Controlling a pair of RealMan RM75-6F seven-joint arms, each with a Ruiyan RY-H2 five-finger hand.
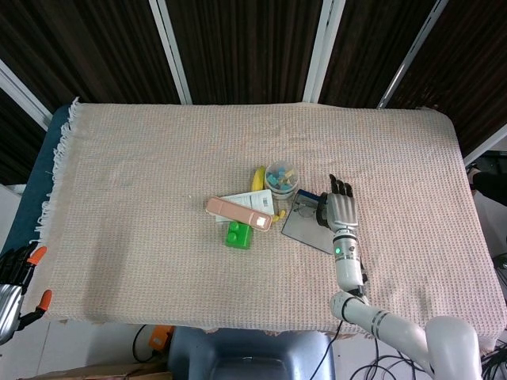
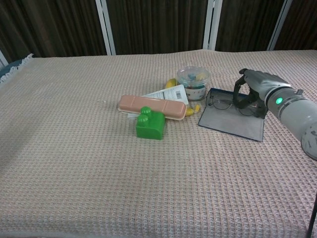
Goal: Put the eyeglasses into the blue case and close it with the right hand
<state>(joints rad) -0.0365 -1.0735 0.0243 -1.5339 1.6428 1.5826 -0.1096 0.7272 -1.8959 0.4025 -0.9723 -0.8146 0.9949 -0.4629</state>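
On the woven cloth [image 2: 74,163], nearest the robot, stands a green block [image 2: 150,124], just at 6 o'clock of a pink case [image 2: 151,107] that lies lengthwise and touches it. A white paper [image 2: 168,94] sticks out from under the pink case toward 1 o'clock.

At 3 o'clock of the block lies the blue case [image 2: 232,123], open and flat on the cloth. The glasses [image 2: 221,103] rest at its far edge, at about 12 o'clock on the case; one lens rim shows clearly, the other is partly behind the fingers.

The right hand [image 2: 252,89] is over the case's far right corner, at 3 o'clock of the glasses. Its fingers [image 2: 239,96] are curled downward around the right part of the frame. Whether they actually grip the glasses cannot be told from either view. A green light shows on the wrist.

Beyond the case, at 11 o'clock of it, stands a clear tub [image 2: 193,81] with small coloured pieces inside. A yellow banana [image 1: 258,178] lies just at 9 o'clock of the tub.

The left hand [image 1: 9,297] shows at the lower left edge of the head view, off the cloth; it is open and empty.
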